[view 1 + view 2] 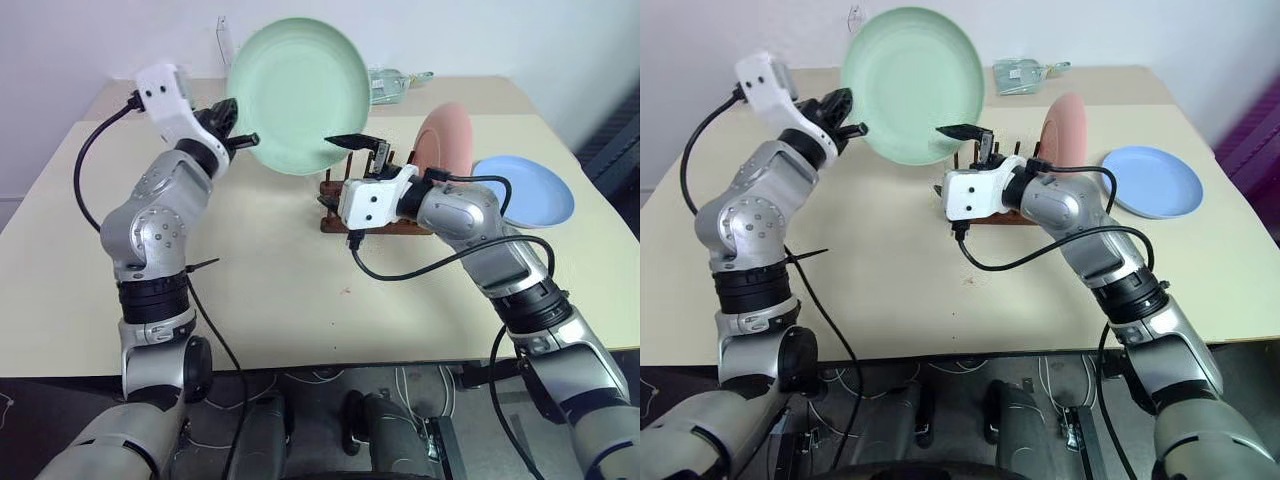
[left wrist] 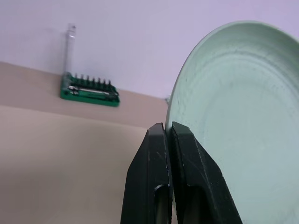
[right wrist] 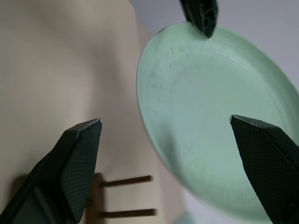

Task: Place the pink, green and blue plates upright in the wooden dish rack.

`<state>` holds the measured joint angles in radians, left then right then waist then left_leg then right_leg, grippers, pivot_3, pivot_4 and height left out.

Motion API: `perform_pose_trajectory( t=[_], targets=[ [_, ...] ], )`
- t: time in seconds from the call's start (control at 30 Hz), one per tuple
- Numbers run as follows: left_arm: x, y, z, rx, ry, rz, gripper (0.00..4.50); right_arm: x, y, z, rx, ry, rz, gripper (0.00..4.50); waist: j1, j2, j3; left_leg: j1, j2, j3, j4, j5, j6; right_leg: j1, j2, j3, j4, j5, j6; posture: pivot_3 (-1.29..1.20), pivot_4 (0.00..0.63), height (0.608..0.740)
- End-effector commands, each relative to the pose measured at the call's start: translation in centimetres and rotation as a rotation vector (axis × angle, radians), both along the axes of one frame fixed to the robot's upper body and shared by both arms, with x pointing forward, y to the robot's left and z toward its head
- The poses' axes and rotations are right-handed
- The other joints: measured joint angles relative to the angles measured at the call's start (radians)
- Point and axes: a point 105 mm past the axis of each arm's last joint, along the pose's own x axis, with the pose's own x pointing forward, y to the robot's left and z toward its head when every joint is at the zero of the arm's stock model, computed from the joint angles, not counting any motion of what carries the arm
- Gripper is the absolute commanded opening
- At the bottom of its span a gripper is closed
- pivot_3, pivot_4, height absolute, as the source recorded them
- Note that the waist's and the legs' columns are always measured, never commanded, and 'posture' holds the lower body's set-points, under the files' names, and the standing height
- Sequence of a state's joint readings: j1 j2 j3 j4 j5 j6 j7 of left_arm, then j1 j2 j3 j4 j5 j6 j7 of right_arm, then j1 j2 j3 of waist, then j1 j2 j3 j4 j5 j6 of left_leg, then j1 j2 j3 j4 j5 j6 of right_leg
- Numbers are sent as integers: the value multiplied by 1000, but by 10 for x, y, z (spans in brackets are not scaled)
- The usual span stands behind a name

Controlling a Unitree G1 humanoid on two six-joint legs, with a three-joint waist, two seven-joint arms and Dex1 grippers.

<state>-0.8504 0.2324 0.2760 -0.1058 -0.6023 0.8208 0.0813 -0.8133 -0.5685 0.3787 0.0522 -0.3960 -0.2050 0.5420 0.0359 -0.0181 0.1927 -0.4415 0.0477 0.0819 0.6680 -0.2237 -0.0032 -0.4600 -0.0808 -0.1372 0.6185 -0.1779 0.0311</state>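
Observation:
The green plate point(image 1: 300, 95) hangs upright above the table, facing me, with my left gripper point(image 1: 240, 138) shut on its left rim; the shut fingertips point(image 2: 166, 135) pinch the edge. My right gripper point(image 1: 362, 148) stands open at the plate's lower right edge, and the plate point(image 3: 210, 140) sits between its spread fingers without being clamped. Just behind the right gripper, the wooden dish rack point(image 1: 330, 205) holds the pink plate point(image 1: 445, 135) upright. The blue plate point(image 1: 535, 190) lies flat on the table to the right of the rack.
A green bit set point(image 2: 88, 91) stands at the table's far edge near the wall. A clear bottle-like item point(image 1: 395, 85) lies at the back behind the rack. Black cables trail from both arms. The table point(image 1: 270, 300) ends close in front of me.

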Motion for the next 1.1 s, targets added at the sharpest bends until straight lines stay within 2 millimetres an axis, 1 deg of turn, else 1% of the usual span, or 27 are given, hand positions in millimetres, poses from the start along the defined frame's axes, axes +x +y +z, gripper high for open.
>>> perform_pose_trajectory(
  t=[0.03, 0.1, 0.2, 0.3, 0.33, 0.4, 0.43, 0.53, 0.57, 0.6, 0.63, 0.67, 0.7, 0.73, 0.77, 0.8, 0.83, 0.9, 0.93, 0.97, 1.0, 1.03, 1.1],
  targets=[
    [-10, -14, 20, 2, -48, -46, 0, 2, 6, 11, -49, -135, 13, 4460, 0, 0, 0, 0, 0, 0, 0, 0, 0, 0, 0, 0, 0, 0, 0, 0, 150, 730],
    [-12, -21, 21, -10, -45, -76, 0, 7, 6, 8, -79, -157, 0, 4460, -1, 0, 0, 0, 0, 0, 0, 0, 0, 0, 0, 0, 0, 0, 0, 0, 150, 730],
    [-11, -21, 20, -4, -32, -72, 0, 11, 6, 7, -82, -164, -7, 3668, -1, 0, 0, 0, 0, 0, 0, 0, -1, 0, 0, 0, 0, 0, 0, 0, 150, 730],
    [-11, -20, 18, -14, -25, -77, 0, 12, 4, 7, -86, -179, -15, 2054, -1, 0, 0, 0, 0, 0, 0, 1, -1, 0, 0, 0, 0, 0, 0, 0, 150, 730],
    [-11, -19, 18, -14, -22, -77, 0, 12, 4, 8, -86, -183, -16, 1589, -1, 0, 0, 0, 0, 0, 0, 0, -1, 0, 0, 0, 0, 0, 0, 0, 150, 730],
    [-10, -18, 15, -13, -16, -74, 0, 13, 3, 9, -90, -201, -20, 476, -1, 0, 0, 0, 0, 0, 0, 1, -1, 0, 0, 0, 0, 0, 0, 0, 150, 730],
    [-10, -18, 15, -20, -16, -79, 0, 13, 2, 11, -93, -215, -25, 55, -1, 0, 0, 0, 0, 0, 0, 1, -1, 0, 0, 0, 0, 0, 0, 0, 150, 730],
    [-12, -20, 18, -48, -34, -100, 994, 13, 1, 12, -96, -227, -29, 0, -1, 0, 0, 0, 0, -1, 0, 1, -1, 0, 0, 0, 0, 0, 0, 0, 150, 730],
    [-13, -20, 22, -76, -52, -111, 1408, 13, 1, 12, -93, -230, -30, 0, 0, 0, 0, 0, 0, 0, 0, 1, -1, 0, 0, 0, 0, 0, 0, 0, 150, 730],
    [-14, -18, 28, -107, -78, -107, 1994, 13, 1, 13, -88, -232, -31, 0, 0, 0, 0, 0, 0, 0, 0, 1, -1, 0, 0, 0, 0, 0, 0, 0, 150, 730],
    [-14, -12, 35, -159, -106, -87, 2615, 12, 1, 14, -82, -235, -31, 0, 0, 0, 0, 0, 0, 0, 0, 1, -1, 0, 0, 0, 0, 0, 0, 0, 150, 730],
    [-13, -2, 43, -227, -136, -56, 3029, 12, 0, 15, -75, -240, -32, 0, 0, 0, 0, 0, 0, 0, 0, 1, -1, 0, 0, 0, 0, 0, 0, 0, 150, 730],
    [-13, 5, 48, -272, -153, -33, 3642, 11, 0, 16, -70, -244, -32, 0, 0, -1, 1, 0, 0, -1, 0, 1, -1, 0, 0, 0, 0, 0, 0, 0, 150, 730],
    [-13, 17, 55, -334, -186, 9, 4037, 10, 0, 18, -51, -243, -33, 0, 0, -1, 1, 0, 0, -1, 0, 1, -1, 0, 0, 0, 0, 0, 0, 0, 150, 730],
    [-13, 31, 59, -396, -211, 54, 4037, 10, -1, 21, -33, -244, -35, 0, -1, -1, 1, 0, 0, -1, 0, 1, -1, 0, 1, 0, 0, 0, 0, 0, 150, 730],
    [-13, 40, 62, -436, -226, 84, 4037, 10, -1, 22, -21, -245, -35, 0, -2, -1, 1, 0, 0, -1, 0, 1, -1, 0, 1, 0, 0, 0, 0, 0, 150, 730],
    [-13, 55, 64, -459, -250, 148, 4037, 9, -2, 27, 30, -231, -35, 0, -2, -1, 1, 0, 0, -1, 0, 1, -1, 0, 1, 0, 0, 0, 0, 0, 150, 730],
    [-13, 87, 60, -403, -269, 296, 4037, 2, -1, 48, 208, -192, -5, 0, -9, -1, 1, 1, 0, 0, -1, 1, -1, 0, 1, 0, 0, 0, 0, 0, 150, 730],
    [-12, 98, 52, -313, -251, 352, 4037, -4, 0, 63, 341, -144, 35, 0, -14, -1, 1, 1, 0, 0, -1, 1, -1, 0, 1, 0, 0, 0, 0, 0, 150, 730],
    [-10, 103, 46, -249, -233, 379, 4037, -9, 1, 72, 423, -107, 67, 0, -25, -1, 1, 1, 0, 0, -1, 1, -2, 0, 2, 0, 1, 0, 0, 0, 150, 730],
    [-8, 106, 38, -152, -219, 397, 4037, -16, 2, 83, 530, -38, 121, 0, -25, 0, 1, 1, 0, 0, -2, 2, -2, 0, 2, 0, 1, 1, -1, 0, 150, 730],
    [-4, 102, 21, -52, -175, 367, 4037, -25, 2, 96, 668, 63, 192, 0, -25, 0, 1, 1, 0, 0, -2, 2, -2, 0, 2, 0, 1, 2, -4, 0, 150, 730],
    [0, 93, -6, 95, -118, 309, 4037, -35, -1, 111, 843, 236, 290, 0, -21, 0, 1, 1, 0, -1, -2, 2, -2, 1, 1, 0, 1, 2, -4, 0, 150, 730]
  ],
)
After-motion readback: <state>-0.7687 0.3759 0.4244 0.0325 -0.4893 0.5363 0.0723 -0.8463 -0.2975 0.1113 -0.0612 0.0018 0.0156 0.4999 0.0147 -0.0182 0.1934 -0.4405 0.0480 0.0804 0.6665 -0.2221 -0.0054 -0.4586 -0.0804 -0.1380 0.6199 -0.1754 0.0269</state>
